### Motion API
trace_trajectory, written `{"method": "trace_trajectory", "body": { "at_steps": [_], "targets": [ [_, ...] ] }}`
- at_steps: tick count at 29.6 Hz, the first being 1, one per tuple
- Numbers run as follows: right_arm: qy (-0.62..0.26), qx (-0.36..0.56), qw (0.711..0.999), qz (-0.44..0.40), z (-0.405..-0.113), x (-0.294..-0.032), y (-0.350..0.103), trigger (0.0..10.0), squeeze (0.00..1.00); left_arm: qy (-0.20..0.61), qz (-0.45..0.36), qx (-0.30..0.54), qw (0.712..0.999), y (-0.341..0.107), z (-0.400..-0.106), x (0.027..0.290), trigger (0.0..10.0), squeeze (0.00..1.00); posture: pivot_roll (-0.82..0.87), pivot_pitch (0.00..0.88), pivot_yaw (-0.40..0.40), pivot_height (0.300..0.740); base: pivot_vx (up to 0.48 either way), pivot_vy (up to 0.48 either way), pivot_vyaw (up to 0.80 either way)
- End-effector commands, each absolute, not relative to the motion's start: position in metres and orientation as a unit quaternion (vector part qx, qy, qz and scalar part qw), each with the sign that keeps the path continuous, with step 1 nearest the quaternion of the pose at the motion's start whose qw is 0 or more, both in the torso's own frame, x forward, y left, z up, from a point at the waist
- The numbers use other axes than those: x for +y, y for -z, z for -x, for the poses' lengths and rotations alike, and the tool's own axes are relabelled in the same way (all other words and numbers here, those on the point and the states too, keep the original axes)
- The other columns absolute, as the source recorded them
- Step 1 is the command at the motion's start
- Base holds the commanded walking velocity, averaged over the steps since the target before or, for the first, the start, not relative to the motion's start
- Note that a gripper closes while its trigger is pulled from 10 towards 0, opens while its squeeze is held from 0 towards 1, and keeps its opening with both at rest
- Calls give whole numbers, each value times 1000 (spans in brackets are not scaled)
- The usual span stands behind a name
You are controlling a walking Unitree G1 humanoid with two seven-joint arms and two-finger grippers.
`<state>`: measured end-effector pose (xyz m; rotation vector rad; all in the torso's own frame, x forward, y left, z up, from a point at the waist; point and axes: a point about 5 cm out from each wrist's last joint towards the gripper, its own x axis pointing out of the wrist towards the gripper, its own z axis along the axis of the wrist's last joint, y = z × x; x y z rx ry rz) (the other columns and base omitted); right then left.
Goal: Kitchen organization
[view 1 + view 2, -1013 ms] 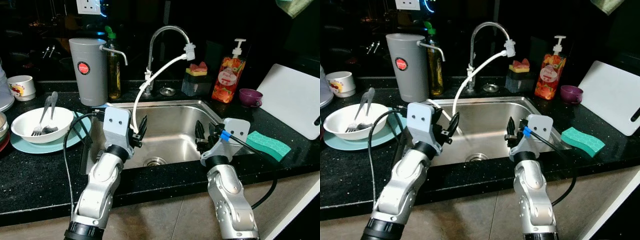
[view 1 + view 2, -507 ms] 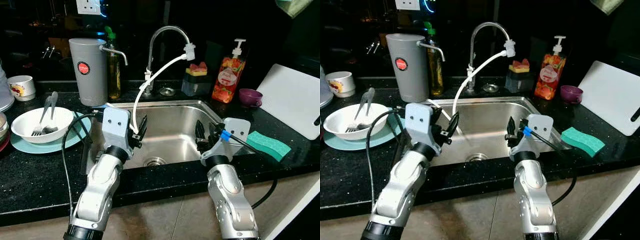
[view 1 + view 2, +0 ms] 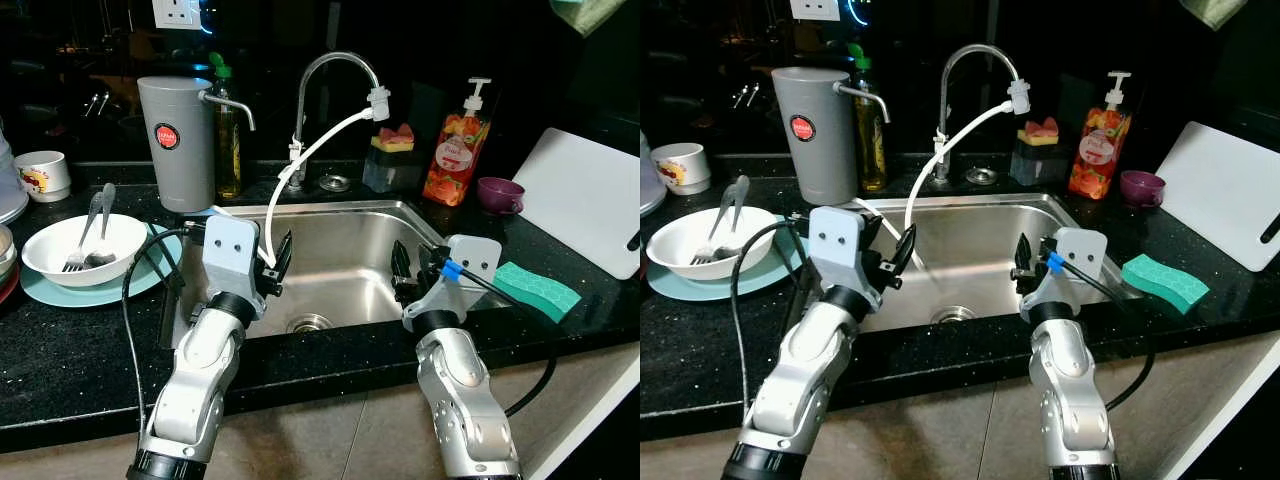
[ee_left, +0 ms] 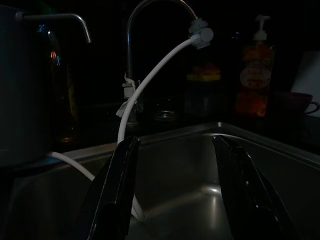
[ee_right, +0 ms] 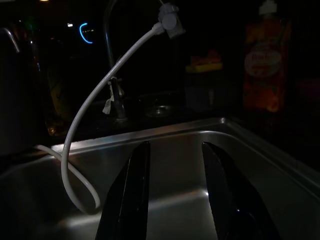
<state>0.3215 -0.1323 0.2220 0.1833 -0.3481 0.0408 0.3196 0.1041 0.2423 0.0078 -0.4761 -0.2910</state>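
A steel sink [image 3: 395,215] is set in a black counter straight ahead, and its basin holds nothing. My left gripper [image 3: 277,262] hovers open over the sink's front left part, empty. My right gripper [image 3: 402,272] hovers open over the front right part, also empty. A white bowl [image 3: 70,244] with a fork and spoon in it rests on a light blue plate [image 3: 152,272] left of the sink. A green sponge [image 3: 535,290] lies on the counter right of the sink. In the left wrist view the black fingers [image 4: 115,190] frame the basin and a white hose [image 4: 150,75].
A chrome faucet [image 3: 325,70] with the white hose rises behind the sink. Beside it stand a grey canister [image 3: 177,140], an oil bottle [image 3: 228,140], an orange soap bottle [image 3: 452,150] and a purple cup [image 3: 500,194]. A white cutting board [image 3: 590,200] leans at far right. A mug [image 3: 42,175] sits far left.
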Motion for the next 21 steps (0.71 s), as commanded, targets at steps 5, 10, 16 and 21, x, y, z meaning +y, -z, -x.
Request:
{"method": "trace_trajectory", "body": {
  "at_steps": [5,10,16,21],
  "targets": [
    [-14,-166,982,-90,-320,-137,-219,10000,0,144,-2,-230,962,-241,-316,102,10000,0,118,75,-100,740,0,0,0],
    [-15,-166,982,-88,-321,-136,-220,10000,0,137,1,-227,964,-238,-314,104,10000,0,102,64,-98,740,0,0,0],
    [-12,-163,983,-88,-319,-137,-217,10000,0,139,-2,-224,965,-238,-314,105,10000,0,102,58,-86,740,0,0,0],
    [-10,-160,983,-89,-318,-137,-215,10000,0,133,-4,-219,967,-236,-313,108,10000,0,99,54,-83,740,0,0,0]
  ]
}}
